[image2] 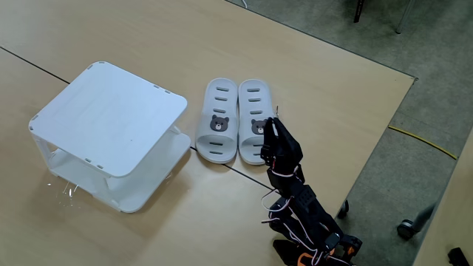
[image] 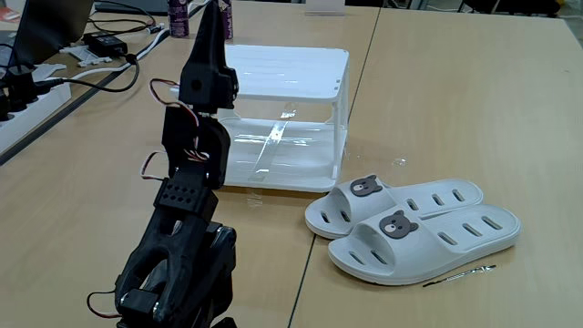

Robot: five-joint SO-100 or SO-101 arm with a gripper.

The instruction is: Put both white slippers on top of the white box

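Two white slippers with bear faces lie side by side on the wooden table, one (image: 401, 202) (image2: 219, 122) beside the other (image: 428, 241) (image2: 251, 117). The white box (image: 284, 71) (image2: 111, 114) stands on the table close to the pair, its flat top bare. My black arm is folded over its base. Its gripper (image: 217, 11) (image2: 271, 124) points upward, shut and holding nothing. In the fixed view from above the tip overlaps the strap of the nearer slipper, well above the table.
A thin metal tool (image: 460, 272) lies just in front of the slippers. A power strip (image: 27, 96), cables and dark bottles (image: 178, 16) crowd the far left. The table edge (image2: 384, 140) runs close to the arm's base, with floor beyond.
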